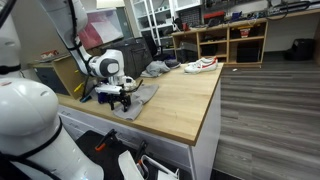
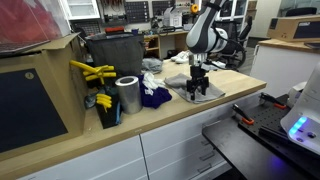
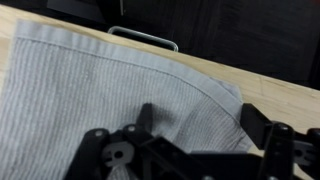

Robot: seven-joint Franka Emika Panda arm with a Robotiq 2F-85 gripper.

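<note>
grey cloth (image 1: 143,96) lies flat on the wooden countertop (image 1: 185,105), close to the counter's edge in both exterior views (image 2: 208,93). your gripper (image 2: 197,91) is pointing straight down and sits right on the cloth. in the wrist view the gripper (image 3: 196,128) has its jaws spread wide with ribbed fabric (image 3: 95,90) between them. one corner of the cloth is rumpled up by the right finger (image 3: 252,122). nothing looks pinched or lifted, so call it wide apart with no grip. can't tell whether the tips are pressing into the fabric.

in an exterior view a dark blue rag (image 2: 155,97) lies just left of the cloth. a silver metal cylinder (image 2: 127,95) stands left of that, with a dark bin (image 2: 112,52) behind it. at the far end of the counter there's a white and red sneaker (image 1: 201,66). in the wrist view a metal handle (image 3: 143,35) shows past the counter edge.
</note>
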